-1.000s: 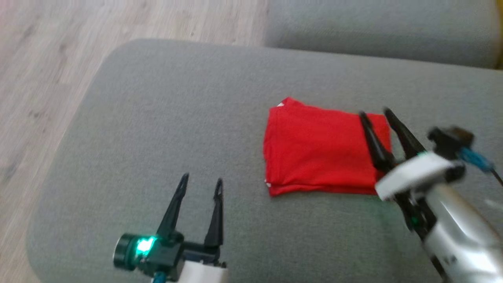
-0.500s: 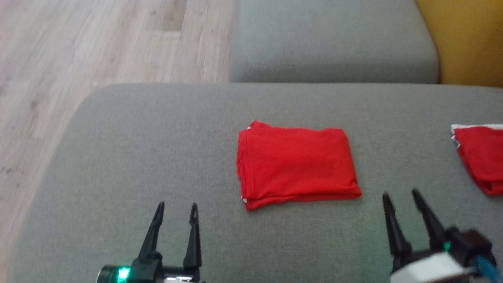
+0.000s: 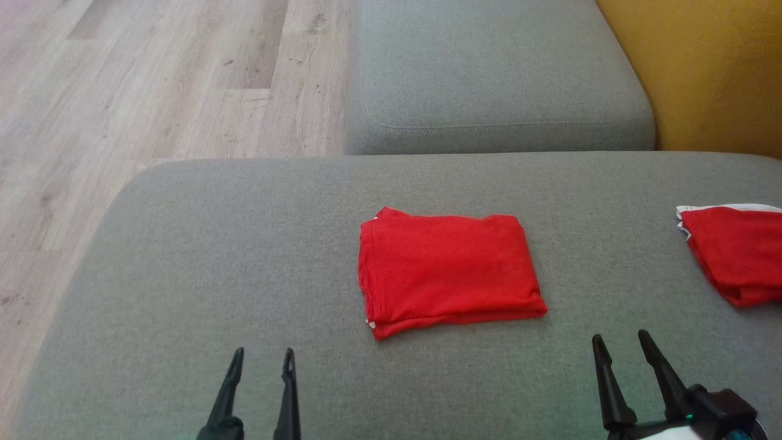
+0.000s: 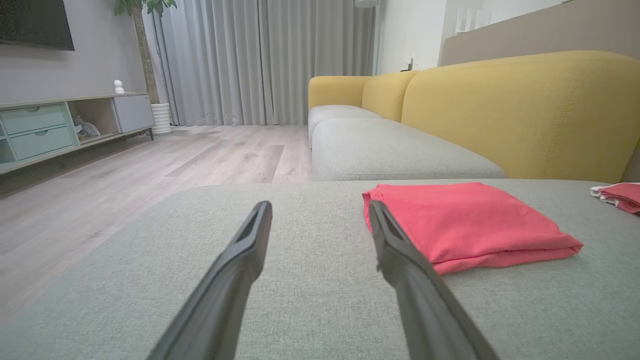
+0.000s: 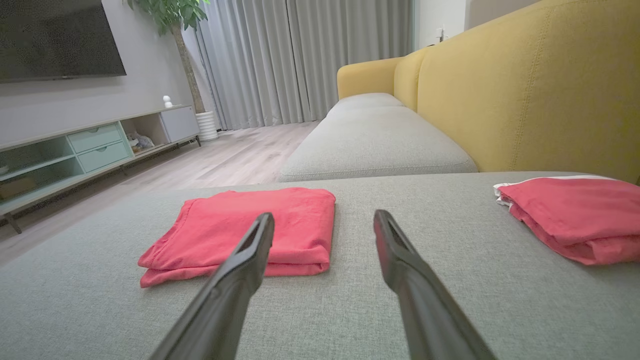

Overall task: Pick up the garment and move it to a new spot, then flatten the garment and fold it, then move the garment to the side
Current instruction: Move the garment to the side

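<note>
Item: garment point(image 3: 449, 272), red, folded to a flat rectangle, lying midway across the grey seat cushion point(image 3: 244, 244). Its long axis runs left to right in the head view.

Position: ahead of both arms and between them.

Nearer arm, as judged: right gripper point(image 3: 619, 336), fingers apart and empty, near the garment's lower right corner.

Other arm: left gripper point(image 3: 263, 353), fingers apart and empty, farther off to the left.

Also present: second red garment point(image 3: 733, 250), at the right edge, well apart.
</note>
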Tool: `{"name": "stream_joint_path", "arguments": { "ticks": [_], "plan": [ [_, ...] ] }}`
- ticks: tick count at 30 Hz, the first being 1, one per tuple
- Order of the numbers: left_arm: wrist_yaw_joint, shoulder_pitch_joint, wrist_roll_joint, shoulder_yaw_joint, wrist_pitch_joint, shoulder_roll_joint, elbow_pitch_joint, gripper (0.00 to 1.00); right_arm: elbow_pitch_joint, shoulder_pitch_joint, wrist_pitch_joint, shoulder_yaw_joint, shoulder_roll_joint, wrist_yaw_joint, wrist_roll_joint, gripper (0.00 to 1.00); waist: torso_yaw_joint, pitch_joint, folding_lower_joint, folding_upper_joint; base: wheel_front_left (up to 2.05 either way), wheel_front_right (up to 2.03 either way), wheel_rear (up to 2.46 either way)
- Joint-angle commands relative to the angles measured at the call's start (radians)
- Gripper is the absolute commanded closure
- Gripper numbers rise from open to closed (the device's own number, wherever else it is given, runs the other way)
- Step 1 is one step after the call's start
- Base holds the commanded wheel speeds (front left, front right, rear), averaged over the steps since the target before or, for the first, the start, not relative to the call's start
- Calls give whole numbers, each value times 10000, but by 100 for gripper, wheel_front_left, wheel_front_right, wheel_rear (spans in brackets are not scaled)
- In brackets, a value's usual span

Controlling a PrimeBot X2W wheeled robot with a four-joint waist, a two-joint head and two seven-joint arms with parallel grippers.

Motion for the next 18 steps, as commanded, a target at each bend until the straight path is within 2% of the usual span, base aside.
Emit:
{"name": "stream_joint_path", "arguments": {
  "ticks": [1,18],
  "plan": [
    [-35,-271,-3,413,-82,-64,-232,0,-279,-338,-108,188,-81,65,-63,0,-5,-6,0,0,0,0,0],
    [12,-139,57,592,-82,-134,-379,0,-142,-365,-108,358,-118,65,-14,0,-53,-13,0,0,0,0,0]
  ]
}}
